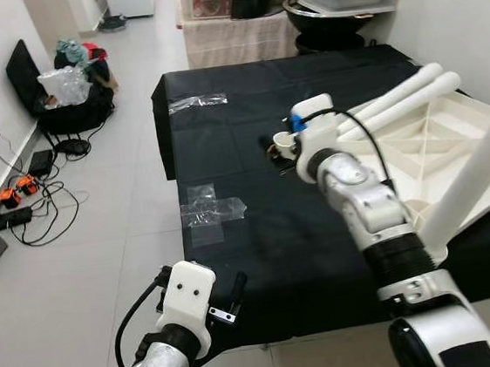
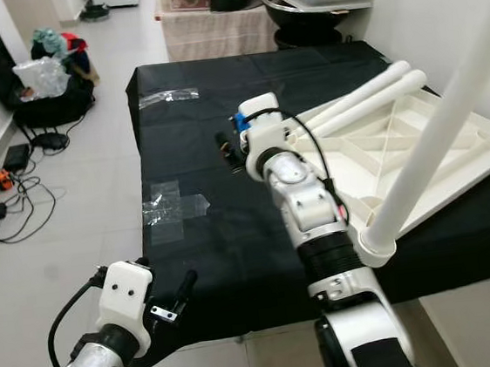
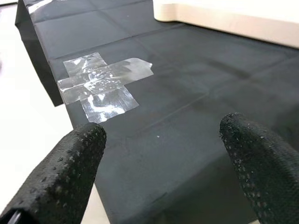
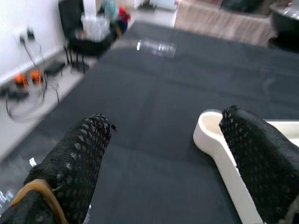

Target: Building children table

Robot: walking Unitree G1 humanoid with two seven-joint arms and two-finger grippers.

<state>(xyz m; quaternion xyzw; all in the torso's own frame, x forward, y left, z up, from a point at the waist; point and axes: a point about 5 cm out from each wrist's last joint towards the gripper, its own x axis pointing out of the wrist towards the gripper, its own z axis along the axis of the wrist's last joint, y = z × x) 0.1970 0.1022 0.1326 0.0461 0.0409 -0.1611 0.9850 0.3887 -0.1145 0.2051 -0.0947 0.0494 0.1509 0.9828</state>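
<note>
Upturned white plastic children's table [image 2: 399,145] lying on black cloth-covered surface [image 2: 224,229], one leg up, two lying across it. Right gripper [image 4: 163,154] spread wide above the cloth, table's rounded corner just beside one finger [image 4: 261,163], nothing pinched. Left gripper [image 3: 163,172] likewise spread, empty, at the cloth's near edge, well apart from the table.

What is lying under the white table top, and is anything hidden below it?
The upside-down white table top lies on a black cloth covering a platform. The cloth continues beneath it, but that part is covered, so anything between them cannot be seen.
</note>
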